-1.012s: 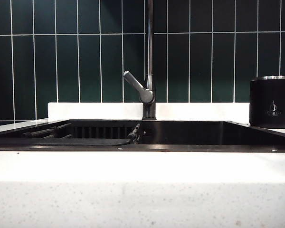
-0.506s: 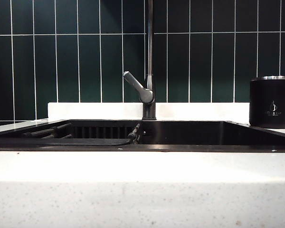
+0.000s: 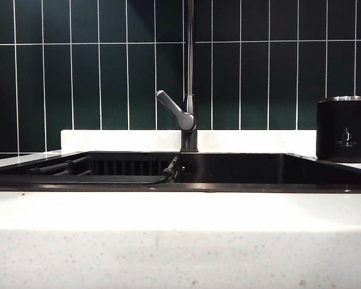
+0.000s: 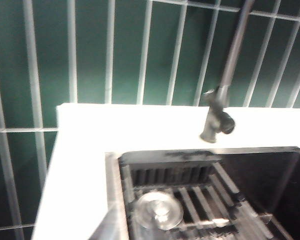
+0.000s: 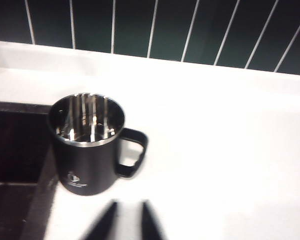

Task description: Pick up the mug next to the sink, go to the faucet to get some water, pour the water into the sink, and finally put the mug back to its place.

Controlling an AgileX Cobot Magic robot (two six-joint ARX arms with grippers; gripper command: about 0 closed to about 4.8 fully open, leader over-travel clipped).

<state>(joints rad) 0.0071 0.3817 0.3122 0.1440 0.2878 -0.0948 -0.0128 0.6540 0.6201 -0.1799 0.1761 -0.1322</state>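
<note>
The mug (image 3: 343, 129) has stayed upright on the desk (image 3: 180, 241) beside the sink (image 3: 228, 171). The right hand (image 5: 126, 220), slightly spread, hovers near it. The left hand has its fingers slightly open.

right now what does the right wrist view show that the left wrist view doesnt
Only the right wrist view: the mug, upright on the white countertop beside the sink's edge, shiny steel inside, handle turned away from the basin; and the blurred dark fingertips of the right gripper, slightly apart, short of the mug.

Only the left wrist view: the faucet with its lever, the rack bars and a clear round glass in the sink.

Both: green tiled wall, white countertop, part of the black sink.
</note>
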